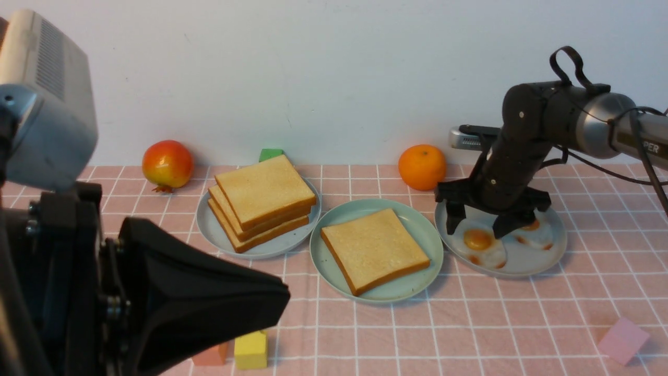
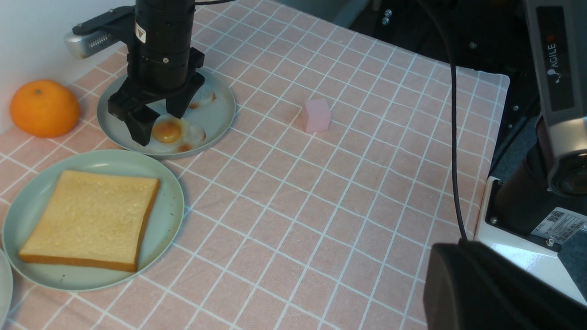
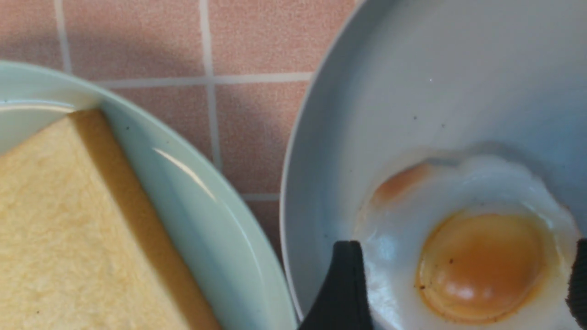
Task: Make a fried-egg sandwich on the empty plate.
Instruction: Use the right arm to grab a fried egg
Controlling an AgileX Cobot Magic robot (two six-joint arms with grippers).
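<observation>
**Left end effector (image 1: 209, 303) shut, right end effector (image 1: 479, 230) spread over an egg (image 1: 482, 245)**

On the near left, the left end effector hangs close to the camera with its jaws together. As far as we can tell it holds nothing. We judge that it waits there so the other arm has the plates to itself.

Next comes the toast stack (image 1: 263, 201) on a grey plate (image 1: 209, 232), the likely source of the top slice.

In the middle of the table (image 1: 469, 324) sits the plate (image 1: 334, 266), mint-green, with one toast (image 1: 374, 249) lying flat on it. The sandwich has its base but no filling or lid yet.

Just to the right, a second grey plate (image 1: 550, 256) carries the egg and another egg (image 1: 537, 234). The right end effector points straight down at the first, with one finger (image 3: 341, 293) on each side of the yolk. We cannot tell whether the tips touch the white.

We judge that the wide stance is meant to straddle the flat egg before closing. So thin a piece may slip from the pinch.
</observation>
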